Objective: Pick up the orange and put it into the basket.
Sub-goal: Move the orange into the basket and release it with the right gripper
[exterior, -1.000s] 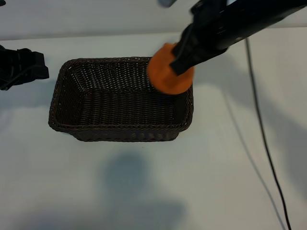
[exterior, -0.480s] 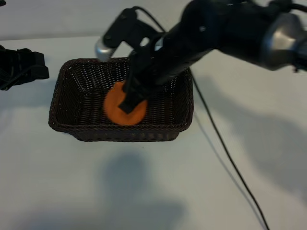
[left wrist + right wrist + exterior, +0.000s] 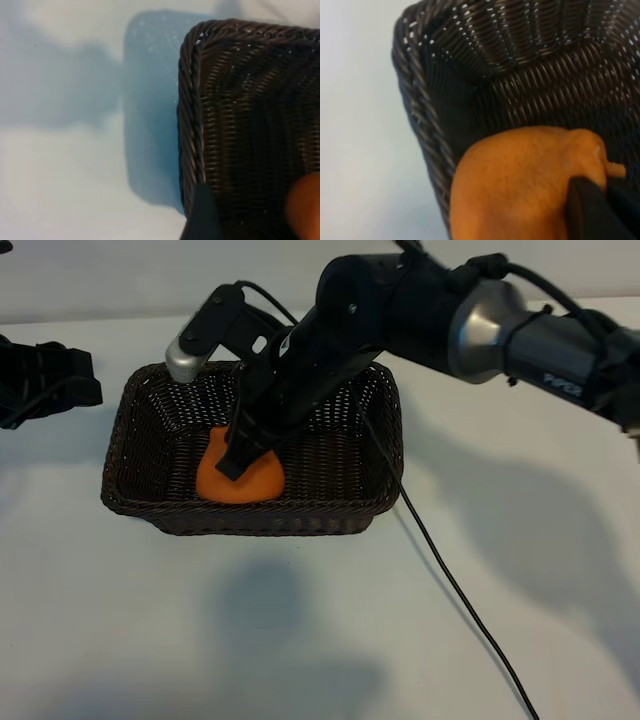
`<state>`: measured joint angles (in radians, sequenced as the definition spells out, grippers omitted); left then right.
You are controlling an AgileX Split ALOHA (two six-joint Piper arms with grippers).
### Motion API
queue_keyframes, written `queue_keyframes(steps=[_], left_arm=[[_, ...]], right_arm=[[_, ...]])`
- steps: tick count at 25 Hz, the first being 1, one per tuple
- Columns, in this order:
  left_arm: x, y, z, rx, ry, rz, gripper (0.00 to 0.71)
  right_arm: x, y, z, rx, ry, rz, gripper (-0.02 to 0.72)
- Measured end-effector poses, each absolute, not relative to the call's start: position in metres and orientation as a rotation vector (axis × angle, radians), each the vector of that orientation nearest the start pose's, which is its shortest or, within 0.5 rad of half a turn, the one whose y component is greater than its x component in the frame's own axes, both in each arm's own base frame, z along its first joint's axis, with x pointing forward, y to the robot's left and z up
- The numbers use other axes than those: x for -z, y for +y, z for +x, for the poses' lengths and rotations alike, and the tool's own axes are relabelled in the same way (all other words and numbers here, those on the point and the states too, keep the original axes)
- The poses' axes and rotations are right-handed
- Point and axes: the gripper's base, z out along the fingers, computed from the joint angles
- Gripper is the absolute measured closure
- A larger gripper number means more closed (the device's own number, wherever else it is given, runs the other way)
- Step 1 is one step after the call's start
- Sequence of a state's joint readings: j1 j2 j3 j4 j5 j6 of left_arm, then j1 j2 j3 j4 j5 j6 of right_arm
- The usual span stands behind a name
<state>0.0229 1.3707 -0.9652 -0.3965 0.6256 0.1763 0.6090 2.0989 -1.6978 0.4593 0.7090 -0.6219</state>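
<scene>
The task is looking nearly finished: the right gripper (image 3: 233, 462) is reaching down into the basket (image 3: 140, 508) and is clamping the orange (image 3: 240, 480) between its fingers, with the fruit sitting low inside, toward the near wall and a little left of the middle as the outside camera is showing it. Whether the orange is resting on the woven floor or hanging just above it cannot be told. What is left, by my judgement, is only to let go and lift the arm clear; the release is not yet done. The left gripper (image 3: 45, 383) is waiting above the table (image 3: 300, 640) just beside the basket's left end, jaws standing wide and holding nothing. In the right wrist view the orange (image 3: 520, 185) is filling the lower part of the frame, showing matte, faintly pitted skin and a small puckered nub at one end, with a dark finger pressing against it. It is looking far smaller than the basket (image 3: 420, 125) around it.
</scene>
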Motion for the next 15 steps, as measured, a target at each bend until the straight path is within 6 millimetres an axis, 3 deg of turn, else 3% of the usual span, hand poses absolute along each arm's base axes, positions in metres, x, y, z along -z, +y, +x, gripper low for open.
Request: queue_keyframes(steps=[8, 15], left_arm=[[-0.280, -0.014, 0.282, 0.338, 2.473, -0.117, 0.120], [-0.280, -0.014, 0.281, 0.341, 2.481, -0.115, 0.120]], right_arm=[[-0.218, 0.293, 0.375, -0.509, 2.241, -1.169, 0.656], [-0.234, 0.297, 0.379, -0.518, 2.196, -1.162, 0.656]])
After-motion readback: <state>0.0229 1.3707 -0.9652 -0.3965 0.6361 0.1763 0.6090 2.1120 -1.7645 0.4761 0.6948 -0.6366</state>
